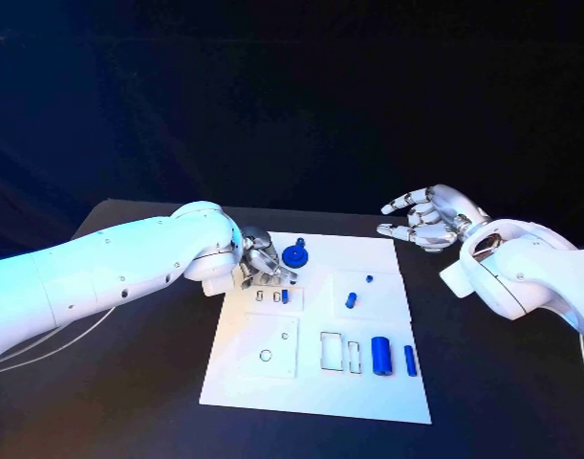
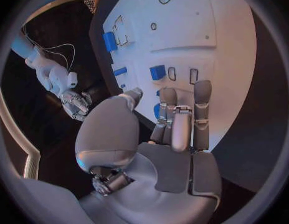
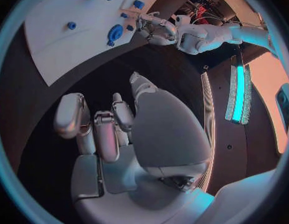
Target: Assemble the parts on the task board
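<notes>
- Looking down from your head view: the task board (image 1: 313, 382) lies centre frame on the black table (image 1: 126, 402). Your left hand (image 1: 262, 260) sits at the board's upper left corner, fingers curled down above the plate beside a round blue part (image 1: 297, 255); you cannot tell whether it grips anything.
- Two blue cylinders (image 1: 379, 356) lie on their sides at lower right of the board, and a small blue piece (image 1: 351, 300) lies mid-board.
- Your right hand (image 1: 429, 218) hovers off the board's upper right corner, fingers spread and loosely bent, holding nothing.
- Left wrist view: fingers (image 2: 180, 119) point down at the board's edge, near a blue block (image 2: 157, 72) and two slots.
- Right wrist view: fingers (image 3: 97, 129) apart over the bare table; the blue round part (image 3: 115, 33) sits upper left.
</notes>
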Controlling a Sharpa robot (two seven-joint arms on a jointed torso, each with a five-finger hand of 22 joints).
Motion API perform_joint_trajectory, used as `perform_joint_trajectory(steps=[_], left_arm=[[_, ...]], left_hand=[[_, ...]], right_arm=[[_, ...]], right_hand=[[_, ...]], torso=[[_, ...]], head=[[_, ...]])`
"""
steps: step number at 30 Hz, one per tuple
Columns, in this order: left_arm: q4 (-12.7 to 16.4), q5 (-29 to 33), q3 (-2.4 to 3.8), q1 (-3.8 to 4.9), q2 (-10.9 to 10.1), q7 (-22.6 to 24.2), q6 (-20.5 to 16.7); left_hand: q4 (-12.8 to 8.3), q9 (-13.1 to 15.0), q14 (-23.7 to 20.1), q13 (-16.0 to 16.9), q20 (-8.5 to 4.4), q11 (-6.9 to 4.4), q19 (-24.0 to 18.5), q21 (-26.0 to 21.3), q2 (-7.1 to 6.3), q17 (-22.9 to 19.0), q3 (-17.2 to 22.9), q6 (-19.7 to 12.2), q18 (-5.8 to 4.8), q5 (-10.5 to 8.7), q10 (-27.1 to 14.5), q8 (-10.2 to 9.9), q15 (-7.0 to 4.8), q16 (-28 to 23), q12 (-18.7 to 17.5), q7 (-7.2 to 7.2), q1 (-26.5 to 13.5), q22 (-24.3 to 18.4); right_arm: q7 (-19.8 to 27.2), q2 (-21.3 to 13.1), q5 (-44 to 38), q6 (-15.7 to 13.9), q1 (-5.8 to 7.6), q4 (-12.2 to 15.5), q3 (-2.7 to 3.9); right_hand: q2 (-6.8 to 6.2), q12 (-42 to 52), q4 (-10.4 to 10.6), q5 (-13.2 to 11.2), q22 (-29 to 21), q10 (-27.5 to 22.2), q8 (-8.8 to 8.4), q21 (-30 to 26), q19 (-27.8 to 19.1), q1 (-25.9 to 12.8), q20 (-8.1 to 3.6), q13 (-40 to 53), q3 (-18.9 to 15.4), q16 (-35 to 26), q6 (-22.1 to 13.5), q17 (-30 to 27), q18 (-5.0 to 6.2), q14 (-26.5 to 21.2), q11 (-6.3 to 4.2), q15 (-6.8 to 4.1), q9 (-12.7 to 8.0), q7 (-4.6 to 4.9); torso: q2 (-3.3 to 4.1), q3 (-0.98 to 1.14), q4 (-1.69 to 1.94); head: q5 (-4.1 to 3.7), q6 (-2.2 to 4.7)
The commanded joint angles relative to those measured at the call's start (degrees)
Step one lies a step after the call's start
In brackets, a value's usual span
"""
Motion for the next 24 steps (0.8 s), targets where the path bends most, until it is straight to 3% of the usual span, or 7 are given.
perform_joint_trajectory(steps=[1, 16, 24], left_arm=[[-0.19, -0.88, -0.01, 0.09, 0.53, -1.01, 2.73], [-0.92, -2.5, -0.04, 0.04, 1.64, -1.92, 4.71], [-1.06, -2.8, -0.05, -0.04, 1.86, -2.26, 5.75]], left_hand=[[0.07, 0.09, 0.45, 0.11, 0.05, -0.09, -0.35, 0.15, 0.07, 0.55, -0.36, -0.17, -0.33, -0.14, -0.34, 0.35, 0.12, -0.08, -0.27, -0.11, -0.48, 0.1], [0.06, 0.25, 0.43, -0.16, 0.05, -0.11, -0.43, 0.15, 0.17, 0.53, -0.6, -0.22, -0.31, -0.21, -0.52, 0.5, 0.1, -0.1, -0.43, -0.13, -0.78, 0.05], [0.03, 0.31, 0.46, 0.14, 0.04, -0.13, -0.38, 0.21, 0.27, 0.59, -0.61, -0.22, -0.33, -0.19, -0.32, 0.57, 0.09, -0.07, -0.22, -0.15, -0.76, 0.16]], right_arm=[[0.52, 0.17, 0.16, 0.32, 0.03, -0.1, 0.05], [0.46, 0.3, 0.16, 0.4, 0.03, -0.45, 0.05], [0.59, 0.31, 0.16, 0.32, 0.03, -0.48, 0.05]], right_hand=[[0.49, -0.39, 0.09, 0.17, -0.12, -0.42, -0.04, -0.45, -0.35, -0.13, 0.0, -0.13, 0.42, -0.4, -0.35, 7.25, 0.76, 3.94, 0.06, 0.32, -0.02, 0.15], [0.66, -0.45, -0.04, 0.19, -0.3, -0.41, 0.12, -0.74, -0.47, 0.11, -0.01, -0.2, 0.73, -0.5, -0.22, 7.1, 0.8, 3.88, 0.02, 0.3, 0.02, 0.11], [0.69, -0.37, -0.13, 0.19, -0.19, -0.28, 0.24, -0.64, -0.38, 0.28, -0.03, -0.13, 0.89, -0.51, -0.07, 7.13, 0.77, 3.89, -0.03, 0.27, 0.06, 0.07]], torso=[[-0.03, 0.06, -0.01], [-0.06, -0.06, 0.06], [-0.05, 0.0, 0.09]], head=[[0.07, -0.11], [-0.02, -0.49], [0.5, -0.57]])
